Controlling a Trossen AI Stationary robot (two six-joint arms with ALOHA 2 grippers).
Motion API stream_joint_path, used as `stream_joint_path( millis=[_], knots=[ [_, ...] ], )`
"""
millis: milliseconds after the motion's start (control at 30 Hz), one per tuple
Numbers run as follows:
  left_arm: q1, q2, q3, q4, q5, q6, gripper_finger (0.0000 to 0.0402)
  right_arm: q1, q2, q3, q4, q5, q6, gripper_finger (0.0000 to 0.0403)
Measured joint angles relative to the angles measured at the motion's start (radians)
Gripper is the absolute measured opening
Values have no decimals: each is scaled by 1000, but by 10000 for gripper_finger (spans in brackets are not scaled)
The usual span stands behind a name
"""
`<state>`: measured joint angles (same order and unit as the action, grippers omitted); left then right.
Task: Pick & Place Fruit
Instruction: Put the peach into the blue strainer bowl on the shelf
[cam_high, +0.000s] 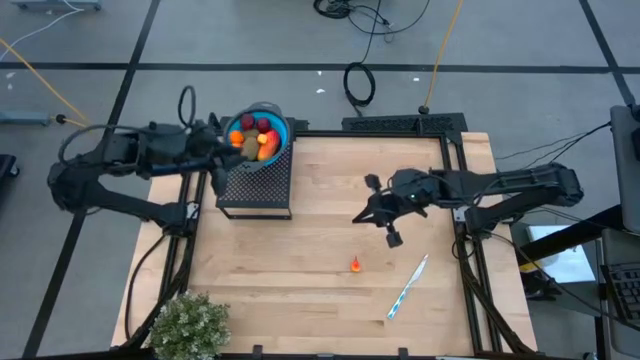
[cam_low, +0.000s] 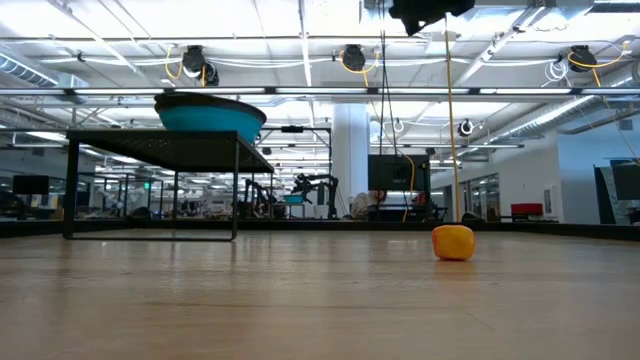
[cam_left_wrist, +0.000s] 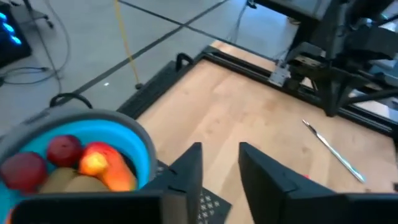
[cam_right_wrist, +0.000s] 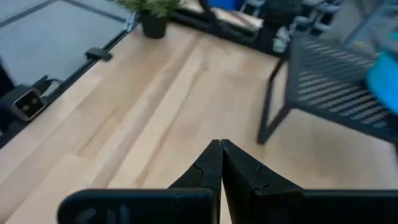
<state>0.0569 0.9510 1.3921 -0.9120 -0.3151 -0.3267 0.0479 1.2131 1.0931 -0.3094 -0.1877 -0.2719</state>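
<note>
**Mostly bowled: fruit in the blue bowl, one orange piece loose on the surface**

Closest to me, my left end effector (cam_left_wrist: 219, 163) hangs beside the blue bowl (cam_high: 281, 132), its two dark fingers (cam_left_wrist: 186, 171) standing apart with a plain gap between them and nothing in that gap. Just past them the bowl holds the fruit (cam_left_wrist: 68, 163) — dark red balls, an orange-red piece and a brown-green oval packed together against the rim. The bowl sits on top of a black mesh stand (cam_high: 256, 184) at the back left of the wooden surface (cam_high: 300, 270).

Farther across, my right end effector (cam_right_wrist: 221, 163) hovers above the middle of the surface, right of the stand, its fingers pressed together and holding nothing.

Beyond that, toward the front edge, a small orange fruit piece (cam_high: 355, 264) lies alone on the wood — well apart from both arms and from the bowl. A thin white-and-blue knife (cam_high: 408, 287) lies slanted near it, on the right-hand side. At the front left corner stands a bushy green plant (cam_high: 188, 325).
</note>
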Motion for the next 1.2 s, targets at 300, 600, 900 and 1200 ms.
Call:
stream_joint_path(
  millis=[300,600,900,1200],
  knots=[
    [-159,-103,-241,257,-1,-20,5,31,82,0,-2,-79,-44,0],
    [-243,-189,-457,473,32,-15,5,101,180,0,-12,-144,-169,0],
    [-250,-196,-637,729,185,37,6,121,304,0,-34,-235,-248,0],
    [-247,-280,-709,751,173,63,3,121,368,0,-64,-234,-373,0]
  ],
)
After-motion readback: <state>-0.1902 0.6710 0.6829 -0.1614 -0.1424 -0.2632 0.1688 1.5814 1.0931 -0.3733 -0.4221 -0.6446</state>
